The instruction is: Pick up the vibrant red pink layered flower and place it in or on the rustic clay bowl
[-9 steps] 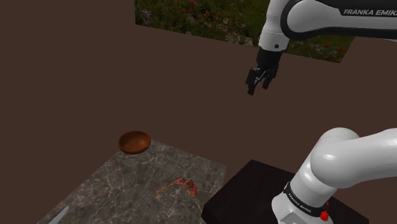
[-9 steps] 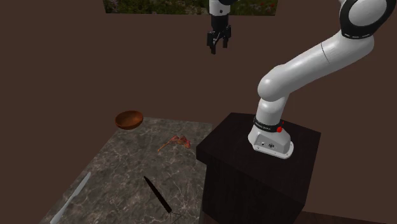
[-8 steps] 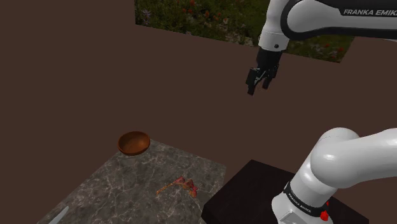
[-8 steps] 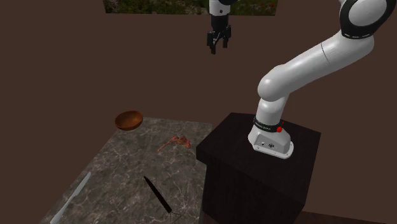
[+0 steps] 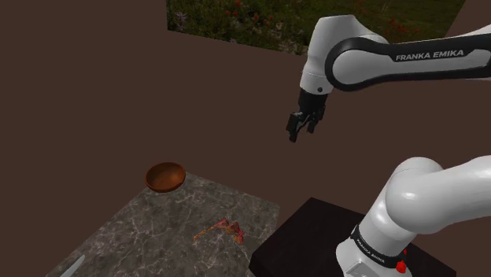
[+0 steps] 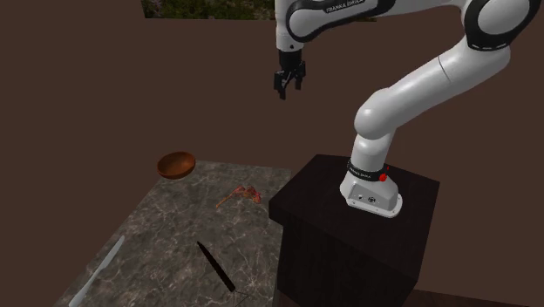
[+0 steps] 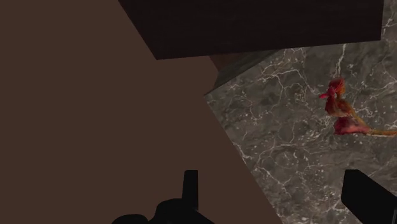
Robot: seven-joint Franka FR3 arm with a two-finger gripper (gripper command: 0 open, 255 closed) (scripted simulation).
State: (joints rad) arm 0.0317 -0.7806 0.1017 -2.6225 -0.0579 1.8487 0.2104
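The gripper [image 5: 297, 131] hangs high in the air before a brown wall [image 5: 94, 94], fingers pointing down. It is well above the counter [image 5: 149, 230] and touches nothing. In the wrist view its two black fingers [image 7: 191, 189] stand apart with nothing between them, so the gripper is open and empty. The white arm [image 5: 409, 59] reaches it from the shoulder view's right. Behind the arm, a panel of greenery [image 5: 228, 20] is set into the top of the wall.

Below, the dark stand [image 6: 349, 228] butts against one edge of the grey marbled counter. The flower [image 5: 226, 230], red and pink with an orange stem, lies flat on the counter near that edge, well apart from the gripper. In the wrist view it lies ahead of the open fingers, off to one side.

The brown bowl [image 5: 166, 176] sits upright at the counter's far corner, against the wall and apart from the flower.

In the second exterior view a black knife [image 6: 215, 266] lies toward the near edge. A pale blade [image 6: 100, 270] lies along the edge opposite the stand.
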